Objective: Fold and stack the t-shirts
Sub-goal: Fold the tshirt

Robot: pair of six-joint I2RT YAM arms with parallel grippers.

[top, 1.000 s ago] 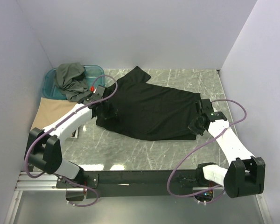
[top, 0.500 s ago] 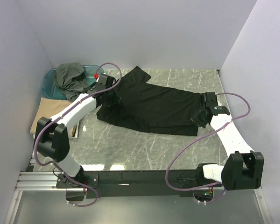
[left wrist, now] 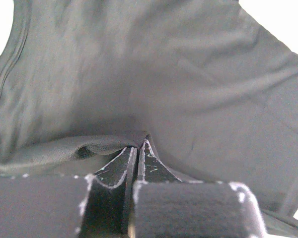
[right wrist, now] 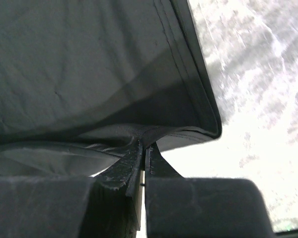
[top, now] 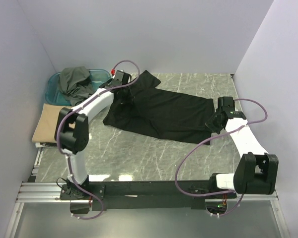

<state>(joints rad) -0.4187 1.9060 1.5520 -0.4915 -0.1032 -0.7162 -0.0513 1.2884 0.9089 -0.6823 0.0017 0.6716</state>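
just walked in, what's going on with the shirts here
Both arms are working on the black t-shirt, which lies across the marble table. The left gripper is shut on a pinch of cloth at its left end and the right gripper on its right end, so a fold seems under way. The tan t-shirt lies flat at the left edge. The grey-olive t-shirt sits crumpled in the teal tub, not yet folded.

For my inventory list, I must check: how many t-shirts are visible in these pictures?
3. The black shirt lies spread out in the middle. The tan shirt lies folded at the left edge. The grey shirt sits crumpled in the teal tub; more may be hidden beneath it.
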